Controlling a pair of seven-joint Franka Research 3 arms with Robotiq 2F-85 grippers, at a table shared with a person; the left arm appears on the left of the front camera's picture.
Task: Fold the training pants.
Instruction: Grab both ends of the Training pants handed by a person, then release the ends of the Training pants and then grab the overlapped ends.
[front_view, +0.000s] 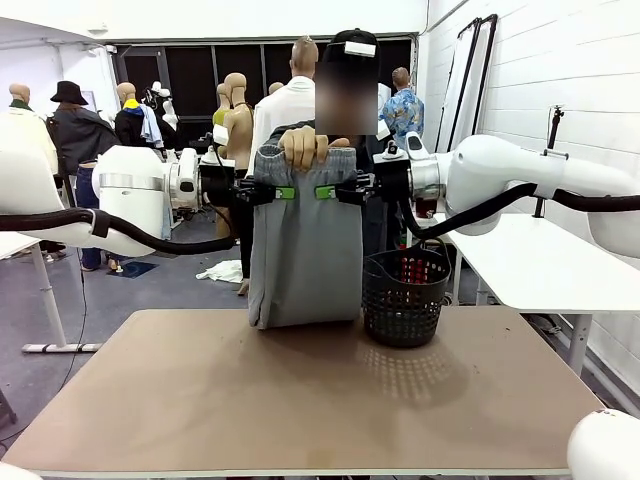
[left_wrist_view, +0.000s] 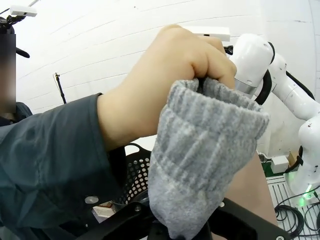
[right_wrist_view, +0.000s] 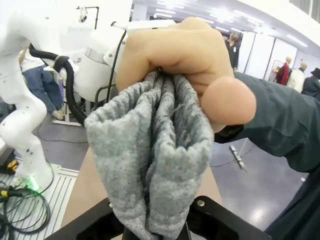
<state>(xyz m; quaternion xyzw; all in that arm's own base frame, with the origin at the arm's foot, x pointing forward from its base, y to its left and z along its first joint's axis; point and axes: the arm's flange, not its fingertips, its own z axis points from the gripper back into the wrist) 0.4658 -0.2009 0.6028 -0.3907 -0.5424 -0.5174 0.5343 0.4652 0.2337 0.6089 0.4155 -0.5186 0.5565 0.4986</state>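
Partly hidden under a person's hand (front_view: 305, 148), the training pants (front_view: 305, 250) hang over the desk (front_view: 300, 400), lower end beside the basket (front_view: 405, 295). The left tool (front_view: 283, 192) and right tool (front_view: 327, 191) clamp their edges, tips buried in cloth.

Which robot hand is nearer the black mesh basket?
Right. The right hand grips the training pants on the side toward the basket, higher than it; the left hand grips their other side, farther off.

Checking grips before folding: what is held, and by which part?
The light grey jersey training pants: left gripper and right gripper clamp opposite edges just below the gathered waistband; a person's hand grips the waistband's top.
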